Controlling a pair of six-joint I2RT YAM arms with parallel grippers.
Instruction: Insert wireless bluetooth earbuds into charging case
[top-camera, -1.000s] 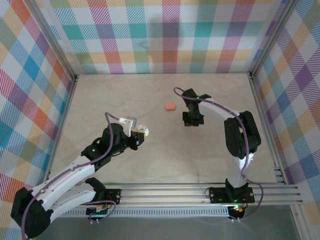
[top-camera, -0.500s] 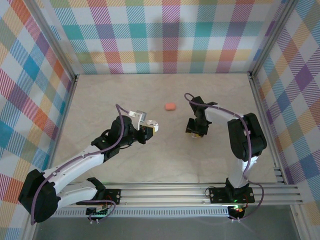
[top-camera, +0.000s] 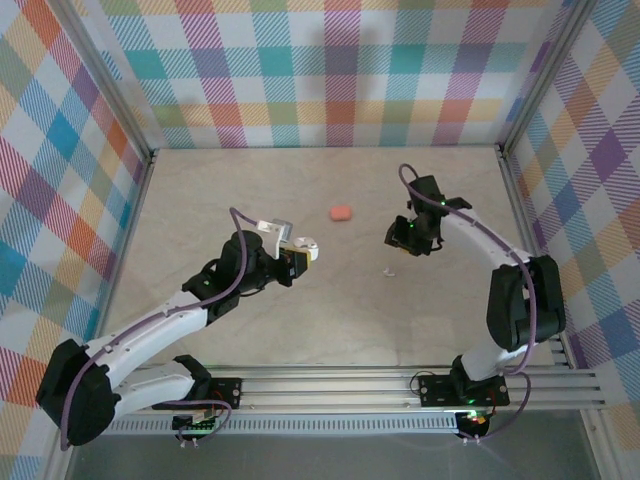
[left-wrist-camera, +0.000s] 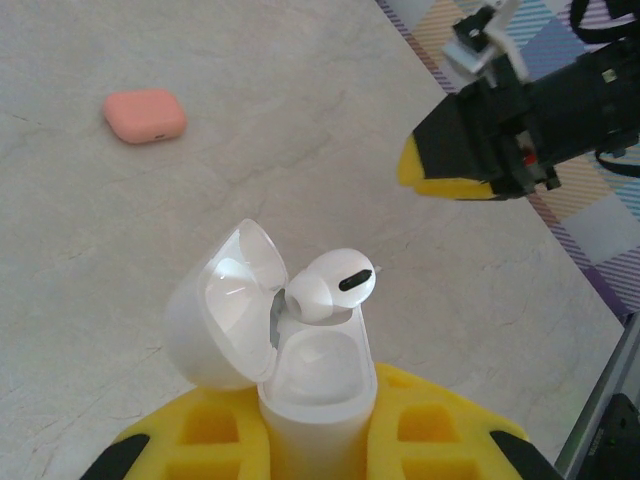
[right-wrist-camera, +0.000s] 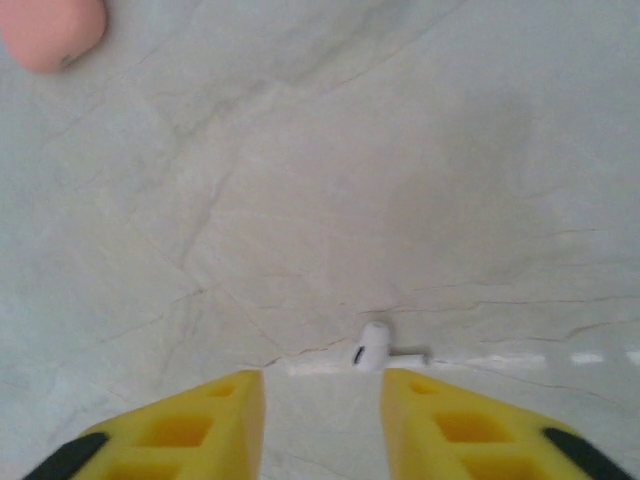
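Note:
My left gripper (left-wrist-camera: 318, 425) is shut on a white charging case (left-wrist-camera: 318, 385), held upright above the table with its lid (left-wrist-camera: 215, 305) swung open to the left. One white earbud (left-wrist-camera: 330, 288) sits in the case's far side, its head sticking up over the rim. A second white earbud (right-wrist-camera: 374, 346) lies loose on the table, just beyond the tips of my right gripper (right-wrist-camera: 322, 388), which is open and holds nothing. From above, this earbud (top-camera: 390, 271) lies just in front of the right gripper (top-camera: 405, 238).
A closed salmon-pink case (top-camera: 341, 213) lies on the marble table toward the back middle, also seen as the pink case (left-wrist-camera: 145, 116) and the pink case (right-wrist-camera: 45, 30). Checked walls and aluminium rails (top-camera: 520, 200) bound the table.
The right gripper dipped to the table, then pulled back and to the right, leaving a white earbud lying there. The left arm carried the open case up and right, then held still.

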